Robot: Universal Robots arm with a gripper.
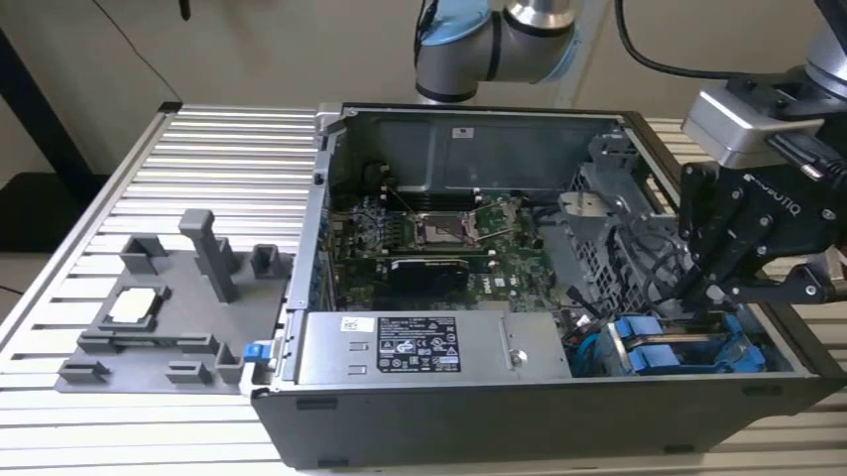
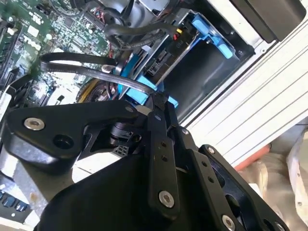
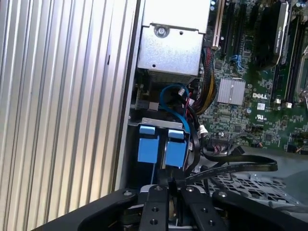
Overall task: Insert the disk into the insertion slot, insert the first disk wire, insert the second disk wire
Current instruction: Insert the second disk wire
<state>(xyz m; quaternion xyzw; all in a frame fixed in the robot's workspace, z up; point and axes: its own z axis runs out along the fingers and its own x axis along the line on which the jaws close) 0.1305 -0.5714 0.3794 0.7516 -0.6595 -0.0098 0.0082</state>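
The gripper (image 3: 169,185) reaches down into the corner of the open computer case (image 1: 530,416), its jaws drawn together on the end of a thin black wire (image 3: 240,166), which arcs away from the fingertips over the metal drive cage (image 3: 250,185); the pinch looks meant to steer the plug rather than carry any weight. Just beyond the fingertips stand two blue-fronted drives side by side in their bays, and the one nearer the gripper I take to be the disk (image 3: 176,149), already seated in the insertion slot (image 3: 166,126), so the work in hand seems to be a wire, not the drive. A blue cable (image 3: 173,98) loops up behind the drives toward the silver power box (image 3: 171,48). Farther off lies the green circuit board (image 3: 250,96). In the exterior view, a grey parts holder (image 1: 159,317) sits on the ribbed table (image 1: 212,159), right beside the case.
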